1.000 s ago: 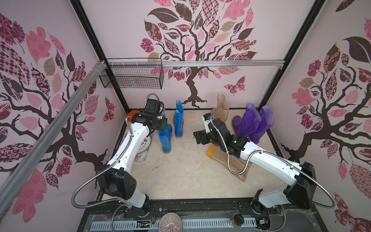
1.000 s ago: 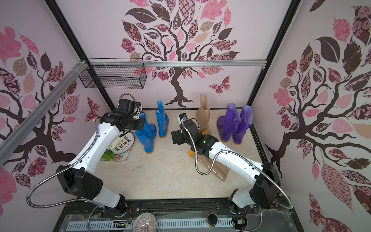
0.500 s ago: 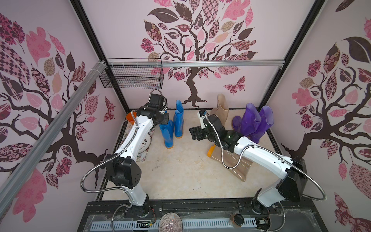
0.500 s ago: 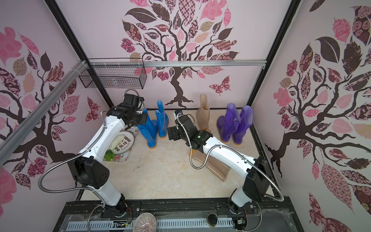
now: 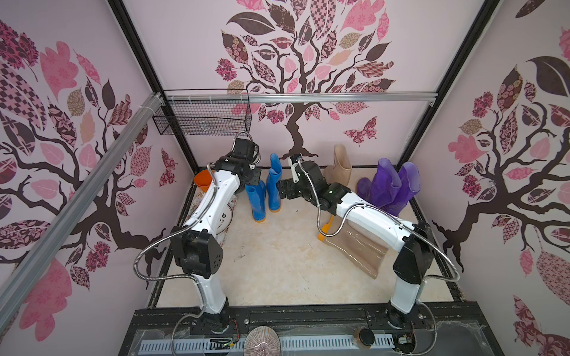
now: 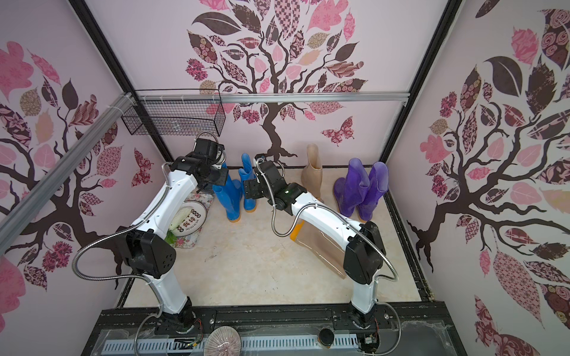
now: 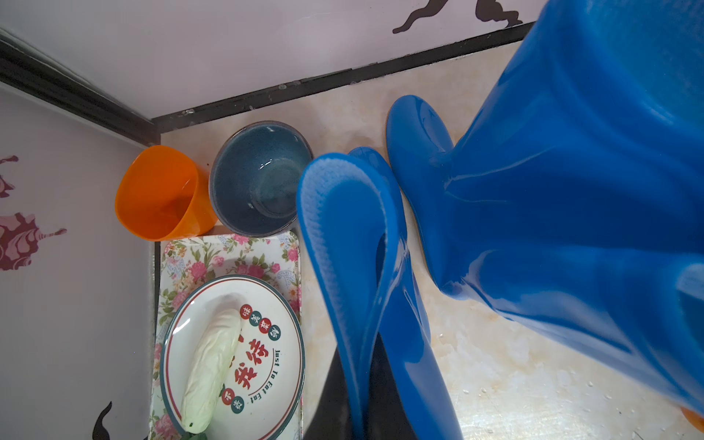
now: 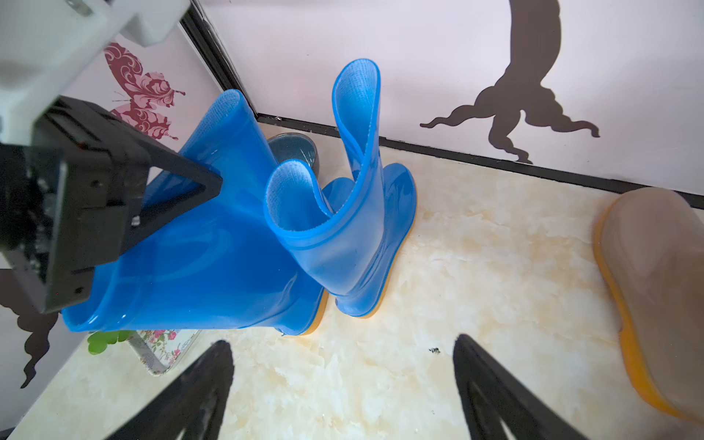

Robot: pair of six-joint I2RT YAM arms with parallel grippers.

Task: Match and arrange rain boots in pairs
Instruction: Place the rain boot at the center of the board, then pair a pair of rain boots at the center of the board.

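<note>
- Right wrist view shows the left gripper pinched tight on the shaft rim of the leaning blue boot.
- That boot tilts just left of the upright blue boot, its sole down at the floor. I cannot tell whether the two shafts touch.
- Both are glossy bright-blue rubber with a woven-looking lining at the rim and orange-yellow soles. The upright one's floppy shaft curls in on itself.
- Just in front of the upright blue boot hangs the right gripper. Its black fingers are spread wide with nothing between them, over pale marbled flooring.
- Right of the upright blue boot stands the upright beige boot, cloudy and translucent.
- Farther right and nearer the robot's base, the fallen beige boot lies flat on its side, partly under the right arm.
- Farther right again, past the upright beige boot, the purple boots stand together, see-through violet.
- Left of the upright blue boot, beyond the leaning one, a speckled, glazed grey-blue bowl sits beside a smooth orange cup.
- Next to those is a floral tray bearing a round white plate with red and green lettering. A pale, ribbed cabbage lies on the plate.
- High above and left of the upright blue boot, a black wire basket hangs on the wall.
</note>
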